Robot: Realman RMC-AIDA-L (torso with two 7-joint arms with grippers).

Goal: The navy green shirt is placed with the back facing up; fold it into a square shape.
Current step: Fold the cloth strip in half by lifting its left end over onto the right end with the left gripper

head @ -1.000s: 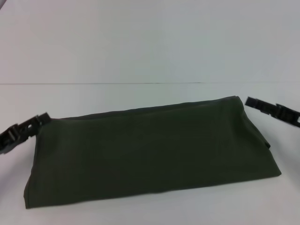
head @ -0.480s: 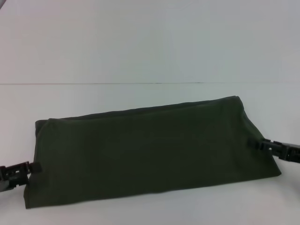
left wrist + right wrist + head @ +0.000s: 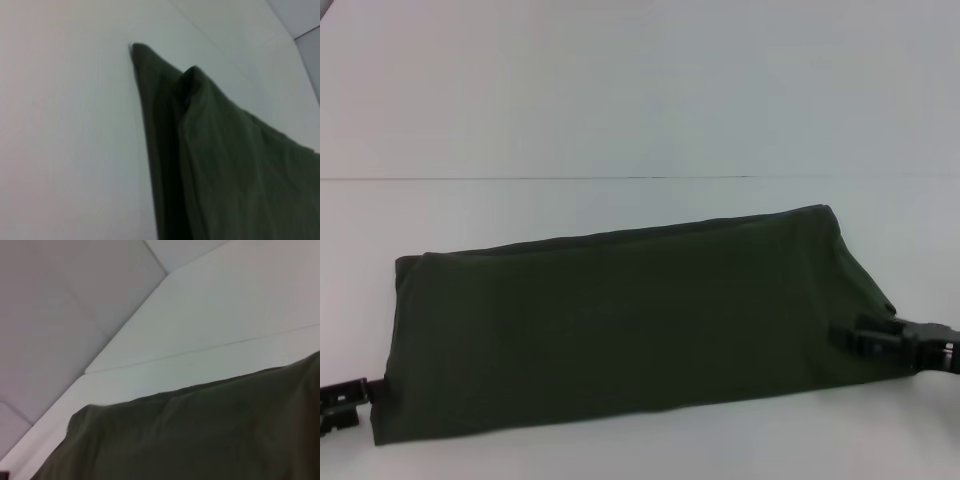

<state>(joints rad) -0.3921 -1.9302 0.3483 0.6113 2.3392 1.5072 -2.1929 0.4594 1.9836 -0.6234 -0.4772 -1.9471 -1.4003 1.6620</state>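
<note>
Grippers flanked the shirt (image 3: pixel 620 325) at its near corners, left (image 3: pixel 365 392) and right (image 3: pixel 855 338), likely for a fold; grip unclear.

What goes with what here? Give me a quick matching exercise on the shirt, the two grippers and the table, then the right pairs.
Column one:
1. navy green shirt
2. left gripper
3. right gripper
4. table

Column two:
A. white surface under everything
B. at the shirt's near left corner
C. lying as a long folded band
D. reaching over the shirt's right end

Pairs: 1-C, 2-B, 3-D, 4-A
</note>
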